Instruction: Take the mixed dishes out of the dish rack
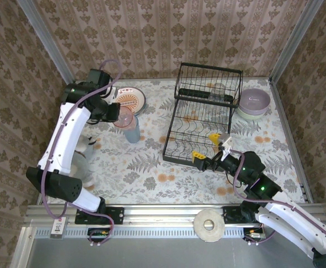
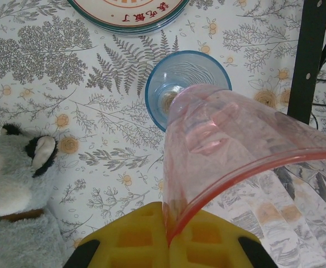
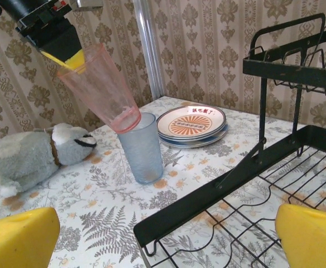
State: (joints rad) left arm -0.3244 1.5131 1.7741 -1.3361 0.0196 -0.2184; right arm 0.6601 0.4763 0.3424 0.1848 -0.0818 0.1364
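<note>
Left gripper (image 2: 168,245) is clamped on the rim of a pink tumbler (image 2: 235,145), held tilted with its lower end at the mouth of an upright blue tumbler (image 2: 180,72), left of the dish rack (image 3: 219,192). Stacked plates (image 1: 130,99) lie beyond, far left. Nested bowls (image 1: 254,100) sit right of the rack. Right gripper (image 1: 205,146) stands wide open at the rack's near edge. A plush toy (image 2: 18,184) lies near left.

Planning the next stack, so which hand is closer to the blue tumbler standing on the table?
Left. The left hand holds a pink tumbler tilted just above the blue tumbler; the right hand is open at the dish rack's front edge.
</note>
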